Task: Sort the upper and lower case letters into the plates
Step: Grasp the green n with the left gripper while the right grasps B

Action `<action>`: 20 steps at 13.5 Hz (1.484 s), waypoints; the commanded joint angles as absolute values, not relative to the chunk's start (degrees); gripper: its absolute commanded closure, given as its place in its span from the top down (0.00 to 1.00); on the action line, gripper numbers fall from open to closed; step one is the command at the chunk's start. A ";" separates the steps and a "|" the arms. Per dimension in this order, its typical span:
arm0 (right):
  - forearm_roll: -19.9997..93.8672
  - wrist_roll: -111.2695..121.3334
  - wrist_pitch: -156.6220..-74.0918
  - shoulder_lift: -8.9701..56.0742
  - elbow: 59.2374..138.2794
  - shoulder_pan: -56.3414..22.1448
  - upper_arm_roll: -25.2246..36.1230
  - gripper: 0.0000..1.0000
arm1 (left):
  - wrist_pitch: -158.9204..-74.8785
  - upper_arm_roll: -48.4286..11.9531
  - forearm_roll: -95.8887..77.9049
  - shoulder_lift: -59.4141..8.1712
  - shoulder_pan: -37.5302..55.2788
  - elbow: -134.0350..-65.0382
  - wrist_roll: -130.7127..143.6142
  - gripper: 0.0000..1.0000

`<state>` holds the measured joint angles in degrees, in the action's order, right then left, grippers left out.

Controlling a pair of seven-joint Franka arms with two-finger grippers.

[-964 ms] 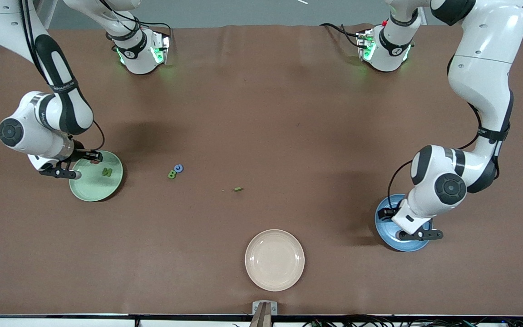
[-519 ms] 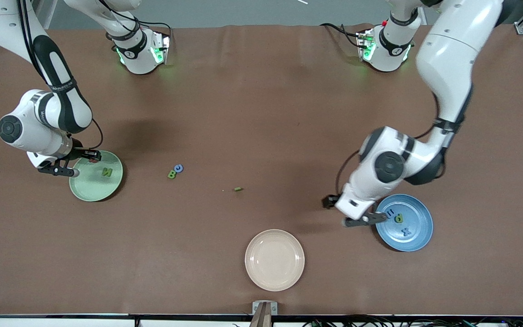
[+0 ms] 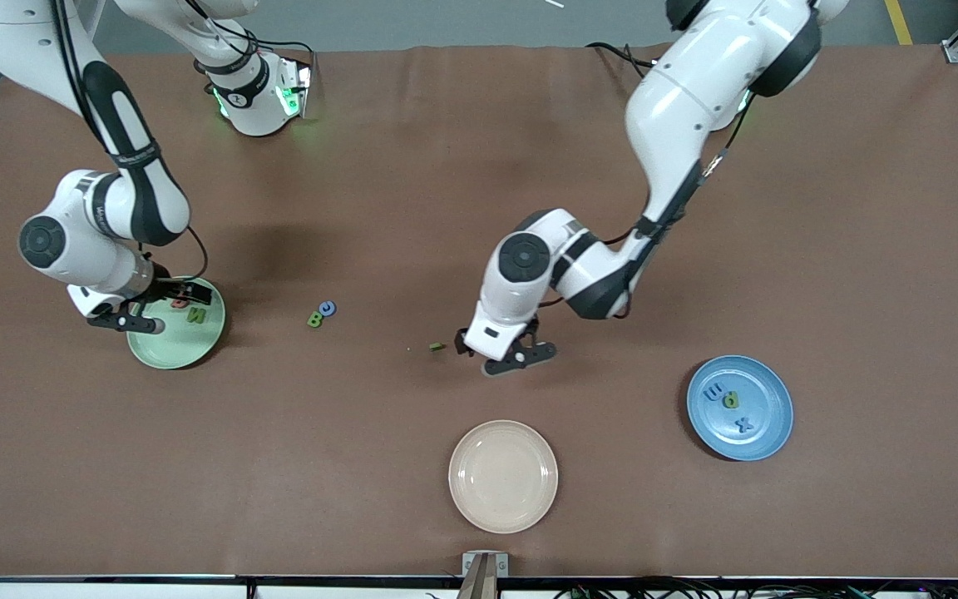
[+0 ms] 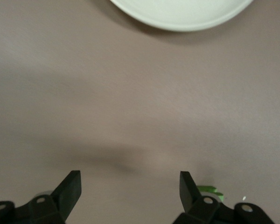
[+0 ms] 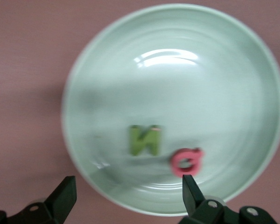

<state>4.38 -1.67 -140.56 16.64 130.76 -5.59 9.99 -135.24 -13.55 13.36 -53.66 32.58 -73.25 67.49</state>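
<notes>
The mint green plate holds a green N and a red Q. My right gripper hangs open and empty over that plate's edge; its wrist view shows the plate, the N and the Q past its gripper. The blue plate holds a green p, a blue x and another blue letter. My left gripper is open over bare table beside a small green letter, which shows by one fingertip of the gripper.
A green B and a blue letter lie together on the table between the mint plate and the small green letter. A beige plate sits empty near the front edge; its rim shows in the left wrist view.
My left arm swung from over the blue plate across to mid-table beside the small green letter. My right gripper shifted slightly over the mint plate, where the red Q now lies.
</notes>
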 commanded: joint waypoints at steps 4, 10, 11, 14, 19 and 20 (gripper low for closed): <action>18.85 -16.26 -141.85 15.82 131.13 -20.63 10.19 1.00 | -139.39 -9.05 13.45 -59.15 40.68 -67.15 76.63 0.83; 24.79 -21.68 -149.24 23.37 128.59 -25.57 10.19 1.00 | -146.07 -6.87 13.45 -62.22 43.15 -65.23 77.17 0.75; 24.79 -23.36 -149.15 24.34 127.45 -25.66 10.20 1.00 | -146.16 -5.72 13.45 -63.01 44.37 -64.52 77.17 0.73; 24.79 -24.17 -149.41 26.89 125.51 -26.54 10.20 0.99 | -147.57 -4.13 13.45 -63.90 45.18 -64.08 76.91 0.69; 24.79 -24.96 -149.33 28.12 124.89 -28.12 10.28 0.71 | -147.48 -3.69 13.45 -63.90 45.26 -63.90 76.82 0.63; 24.79 -24.96 -149.24 28.12 124.89 -28.30 10.28 0.60 | -147.48 -3.69 13.45 -63.72 45.18 -63.90 76.82 0.59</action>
<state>23.60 -24.26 -149.05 27.03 125.33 -26.72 9.77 -146.78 -4.77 13.36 -62.46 44.42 -65.87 76.17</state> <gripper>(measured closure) 0.260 0.370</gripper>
